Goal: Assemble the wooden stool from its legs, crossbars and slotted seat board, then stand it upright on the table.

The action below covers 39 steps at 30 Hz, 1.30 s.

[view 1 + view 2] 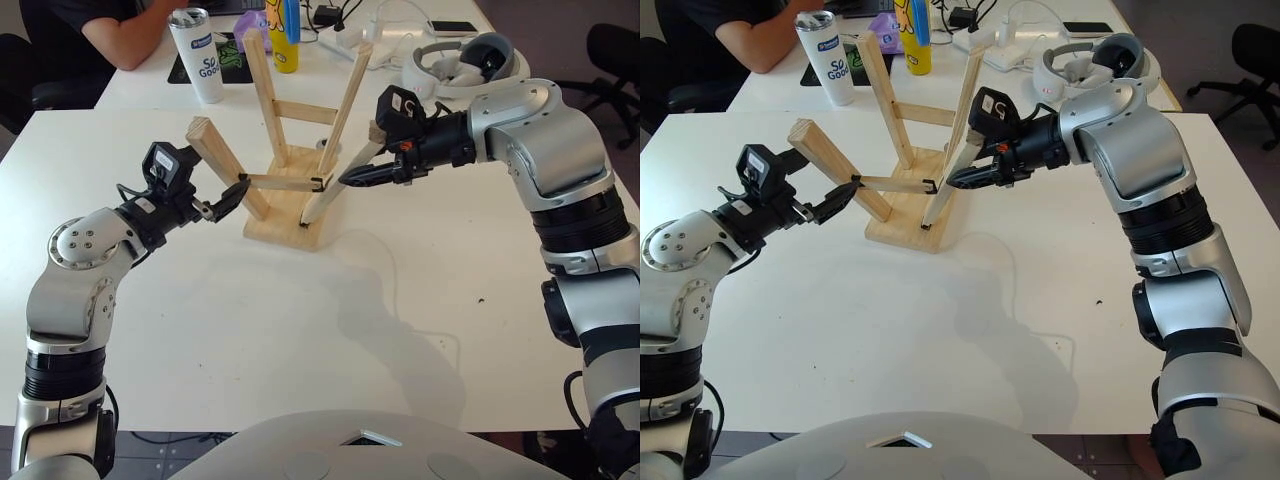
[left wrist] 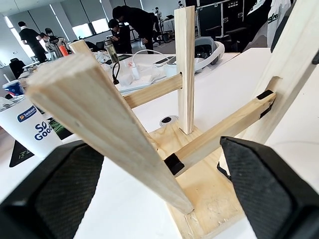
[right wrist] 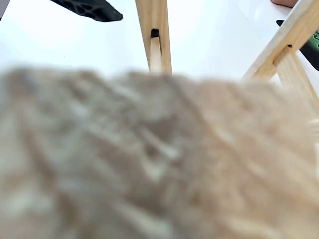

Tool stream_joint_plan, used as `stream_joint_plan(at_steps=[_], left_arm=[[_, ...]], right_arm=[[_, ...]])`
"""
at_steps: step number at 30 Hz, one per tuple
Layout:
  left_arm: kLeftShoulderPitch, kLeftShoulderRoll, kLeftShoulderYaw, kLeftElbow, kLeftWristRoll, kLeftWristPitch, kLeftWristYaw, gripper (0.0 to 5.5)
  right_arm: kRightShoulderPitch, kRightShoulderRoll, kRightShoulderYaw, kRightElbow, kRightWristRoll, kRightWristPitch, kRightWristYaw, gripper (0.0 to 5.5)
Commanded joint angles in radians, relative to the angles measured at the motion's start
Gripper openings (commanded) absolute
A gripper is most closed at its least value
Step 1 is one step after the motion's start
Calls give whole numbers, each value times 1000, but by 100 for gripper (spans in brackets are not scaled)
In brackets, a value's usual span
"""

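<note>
The stool (image 1: 889, 100) is seen upside down on the table (image 1: 300, 330), with the seat board (image 1: 285, 222) lying flat as its base. Four legs (image 1: 263, 90) are planted in the seat board and splay upward from it, and two crossbars (image 1: 305, 112) are seen bridging pairs of legs above the seat board, one on its far side and one on its near side. The right gripper (image 1: 352, 178) is placed on the near-right leg (image 1: 322, 205), partway up from the seat board, and is judged to be pinched on that leg, since blurred wood is pressed close to its wrist camera. The left gripper (image 1: 232, 196) is held above the seat board's left edge, its fingers (image 2: 55, 194) spread wide, with the near-left leg (image 1: 215, 150) and the end of the near crossbar (image 1: 283, 182) between them but not clasped. Assembly is judged nearly or fully done, though the seating of each joint cannot be confirmed. What is left is the turning over: the stool is not yet stood on its legs.
</note>
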State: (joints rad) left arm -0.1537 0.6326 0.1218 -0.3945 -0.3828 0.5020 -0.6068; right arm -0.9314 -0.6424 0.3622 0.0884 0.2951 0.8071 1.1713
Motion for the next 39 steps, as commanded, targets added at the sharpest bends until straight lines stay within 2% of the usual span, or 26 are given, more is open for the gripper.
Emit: stream_joint_plan(at_steps=[1, 17, 21, 24, 26, 28, 31, 35, 39], left_arm=[[29, -8, 16, -34, -9, 13, 13, 414], [168, -38, 43, -86, 23, 5, 86, 414], [295, -111, -8, -86, 61, 2, 148, 414], [364, -221, -88, -85, 80, -48, 204, 414], [372, -337, -181, -57, 133, -125, 281, 414], [367, -436, -266, -17, 193, -196, 354, 386], [329, -538, -327, 63, 275, -273, 449, 336], [273, -587, -336, 162, 376, -295, 554, 271], [229, -595, -313, 239, 397, -244, 578, 199]], right_arm=[[27, -24, 12, -2, -8, 59, 7, 206], [-49, -21, 50, 34, -49, 52, 45, 206], [-29, -14, 49, 8, -40, 66, 30, 206], [7, -22, 51, -22, -38, 74, 17, 206], [34, -26, 51, -42, -34, 85, 6, 206], [56, -28, 50, -61, -28, 97, -4, 206], [74, -29, 53, -78, -25, 103, -11, 205], [77, -26, 62, -82, -24, 101, -11, 205], [71, -20, 68, -76, -27, 95, -8, 205]])
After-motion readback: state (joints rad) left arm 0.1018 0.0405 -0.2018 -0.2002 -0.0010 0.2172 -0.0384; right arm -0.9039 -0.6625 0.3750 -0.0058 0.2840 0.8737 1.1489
